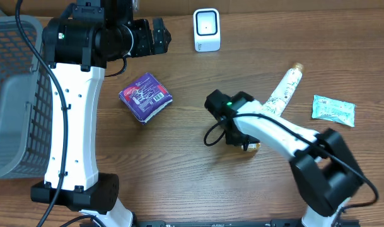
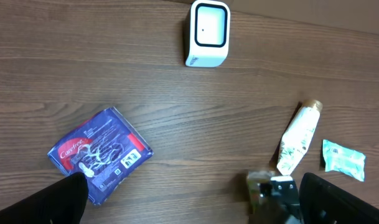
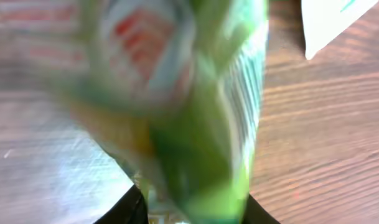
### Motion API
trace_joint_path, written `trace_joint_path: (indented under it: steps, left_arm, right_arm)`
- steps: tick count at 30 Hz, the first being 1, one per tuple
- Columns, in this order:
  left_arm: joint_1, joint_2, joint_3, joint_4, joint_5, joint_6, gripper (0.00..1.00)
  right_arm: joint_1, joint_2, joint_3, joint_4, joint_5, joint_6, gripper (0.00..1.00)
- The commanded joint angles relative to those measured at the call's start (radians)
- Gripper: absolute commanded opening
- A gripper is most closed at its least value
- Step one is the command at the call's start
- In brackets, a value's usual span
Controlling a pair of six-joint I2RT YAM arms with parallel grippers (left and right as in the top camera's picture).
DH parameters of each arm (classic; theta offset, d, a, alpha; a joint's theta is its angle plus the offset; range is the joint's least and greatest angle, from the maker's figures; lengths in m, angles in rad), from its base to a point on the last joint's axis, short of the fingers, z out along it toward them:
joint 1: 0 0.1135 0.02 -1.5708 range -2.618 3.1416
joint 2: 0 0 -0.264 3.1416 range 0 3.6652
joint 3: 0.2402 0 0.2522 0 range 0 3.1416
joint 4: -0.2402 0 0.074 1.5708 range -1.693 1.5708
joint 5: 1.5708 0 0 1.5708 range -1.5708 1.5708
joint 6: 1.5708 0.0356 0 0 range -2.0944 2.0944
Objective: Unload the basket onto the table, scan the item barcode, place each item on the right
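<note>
**Desk** (image 1: 179, 170): wood-grain top. A broad bare stretch is left in the near middle, between the two arms. Its back edge is seen just behind the scanner.

**Basket** (image 1: 12, 57): grey mesh, set at the left edge and cut off by the frame. It is partly overlapped by the left arm.

**Left arm** (image 1: 75, 113): white, laid along the left side. The left hand (image 1: 152, 36) is held near the back edge, fingers spread wide and nothing between them.

**Right arm** (image 1: 273, 129): reached in towards the centre from the near right. A black cable (image 1: 210, 135) is looped beside its wrist.

**Purple packet** (image 1: 145, 96): flat, left of centre, with bare desk on every side.

**White tube** (image 1: 285, 90): lying aslant at right, its lower end overlapped by the right arm.

**Scanner** (image 1: 207, 29): white, upright, well apart from the right hand.

**Sachet** (image 1: 333, 108): pale green, far right, near the tube.

**Right hand** (image 3: 190, 208): closed on the green packet (image 3: 195, 112), which is blurred and fills the wrist view, right of centre on the desk.
</note>
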Motion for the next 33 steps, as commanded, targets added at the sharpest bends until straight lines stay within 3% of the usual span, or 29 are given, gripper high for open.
trace_joint_path:
  steps: [1, 8, 17, 23, 27, 33]
  left_arm:
    - [-0.006, 0.004, -0.002, 0.003, 0.002, 0.012, 1.00]
    - [-0.006, 0.004, -0.002, 0.003, 0.002, 0.012, 0.99]
    - [-0.006, 0.004, -0.002, 0.003, 0.002, 0.012, 1.00]
    - [-0.006, 0.004, -0.002, 0.003, 0.002, 0.012, 1.00]
    - [-0.006, 0.004, -0.002, 0.003, 0.002, 0.012, 1.00]
    - [-0.006, 0.004, -0.002, 0.003, 0.002, 0.012, 0.99]
  right_arm:
    - [0.008, 0.034, 0.012, -0.006, 0.069, -0.005, 0.24]
    - [0.063, 0.034, 0.019, 0.010, -0.053, -0.005, 0.41]
    - [0.192, 0.034, 0.071, -0.011, -0.064, 0.003, 0.69]
    - [0.214, 0.034, 0.223, -0.032, -0.080, 0.002, 0.71]
    - [0.218, 0.034, 0.251, 0.009, -0.118, 0.012, 0.80]
    - [0.126, 0.032, 0.251, -0.069, -0.156, 0.266, 0.83]
